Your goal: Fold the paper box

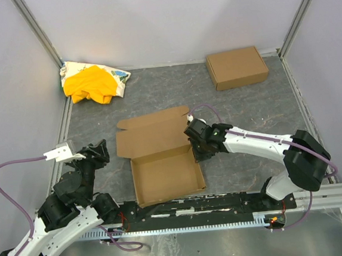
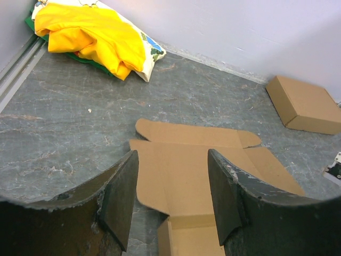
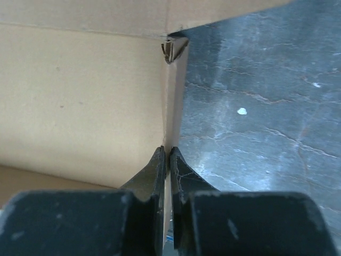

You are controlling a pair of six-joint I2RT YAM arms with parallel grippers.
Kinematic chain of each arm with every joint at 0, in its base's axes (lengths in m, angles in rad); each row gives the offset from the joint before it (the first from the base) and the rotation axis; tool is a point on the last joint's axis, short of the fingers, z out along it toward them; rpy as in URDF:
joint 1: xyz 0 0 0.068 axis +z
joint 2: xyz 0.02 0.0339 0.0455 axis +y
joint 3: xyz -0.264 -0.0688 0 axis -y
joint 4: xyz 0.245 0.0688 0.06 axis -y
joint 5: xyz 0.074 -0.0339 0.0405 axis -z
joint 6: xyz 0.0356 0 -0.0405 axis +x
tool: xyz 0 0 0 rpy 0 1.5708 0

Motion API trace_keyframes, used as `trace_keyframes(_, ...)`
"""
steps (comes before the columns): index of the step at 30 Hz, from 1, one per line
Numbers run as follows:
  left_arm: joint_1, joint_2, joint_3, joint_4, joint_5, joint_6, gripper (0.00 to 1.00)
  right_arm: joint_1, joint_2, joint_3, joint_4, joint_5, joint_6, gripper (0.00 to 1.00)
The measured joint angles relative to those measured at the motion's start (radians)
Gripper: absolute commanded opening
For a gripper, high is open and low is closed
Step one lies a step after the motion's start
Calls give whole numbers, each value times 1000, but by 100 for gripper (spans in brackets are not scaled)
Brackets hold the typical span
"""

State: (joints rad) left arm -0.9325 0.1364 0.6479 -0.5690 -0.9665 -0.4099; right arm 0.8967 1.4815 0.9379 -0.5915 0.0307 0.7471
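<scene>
The paper box (image 1: 163, 175) lies mid-table as a shallow brown tray with its walls standing, and its lid panel (image 1: 153, 132) lies flat behind it. My right gripper (image 1: 196, 154) is at the tray's right wall. The right wrist view shows its jaws shut on the thin top edge of that wall (image 3: 169, 106), pads (image 3: 159, 165) pressed on either side, with the tray's inside to the left. My left gripper (image 1: 100, 152) hovers left of the box, apart from it. It stands open (image 2: 173, 197) and holds nothing, with the lid panel (image 2: 186, 152) seen beyond its fingers.
A ready-made closed cardboard box (image 1: 236, 67) sits at the back right. A yellow-and-white cloth heap (image 1: 92, 82) lies in the back left corner. Enclosure walls bound the table on three sides. A black rail (image 1: 196, 206) runs along the near edge.
</scene>
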Motion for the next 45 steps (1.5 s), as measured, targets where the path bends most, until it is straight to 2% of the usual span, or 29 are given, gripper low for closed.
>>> trace_keyframes(6,0,0,0,0,0,0,62,51,66,92,-117,132,-8,2)
trace_keyframes(14,0,0,0,0,0,0,62,143,186,217,-266,355,1,2)
trace_keyframes(16,0,0,0,0,0,0,62,162,214,240,-295,406,9,7)
trace_keyframes(19,0,0,0,0,0,0,62,169,231,249,-313,446,14,21)
trace_keyframes(24,0,0,0,0,0,0,62,165,243,241,-315,468,10,31)
trace_keyframes(33,0,0,0,0,0,0,62,154,287,256,-307,477,-9,32)
trace_keyframes(38,0,0,0,0,0,0,62,135,325,267,-273,475,-22,29)
trace_keyframes(41,0,0,0,0,0,0,62,124,334,268,-258,475,-31,6)
trace_keyframes(42,0,0,0,0,0,0,62,120,335,272,-256,474,-27,2)
trace_keyframes(45,0,-2,0,0,0,0,62,107,348,289,-246,479,-10,2)
